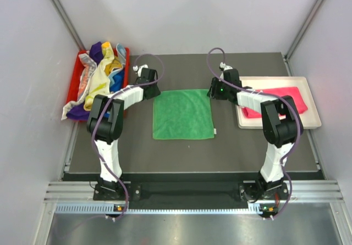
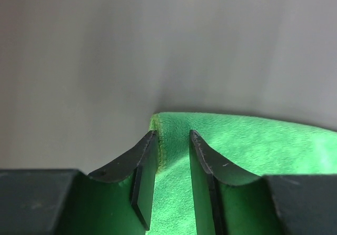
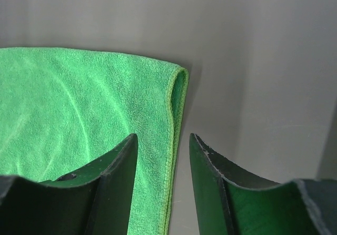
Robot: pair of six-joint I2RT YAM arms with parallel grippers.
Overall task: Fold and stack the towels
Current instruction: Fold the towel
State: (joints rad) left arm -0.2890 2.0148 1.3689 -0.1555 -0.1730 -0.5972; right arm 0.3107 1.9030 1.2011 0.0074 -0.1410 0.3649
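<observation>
1. Left gripper (image 1: 154,89) and right gripper (image 1: 212,93), seen from above, hang at the two far corners of the green towel (image 1: 183,114), which lies flat mid-table. Each arm is nearest its own corner. A pink towel (image 1: 283,98) lies in the white tray (image 1: 275,126), and other towels (image 1: 99,80) fill the red bin (image 1: 73,88).
2. Left wrist: jaws parted, straddling the towel's left hem just short of the corner, clamping nothing.
3. Right wrist: jaws parted over the right hem, with the cloth spreading to their left. Folding likely means drawing that far edge toward the bases.
</observation>
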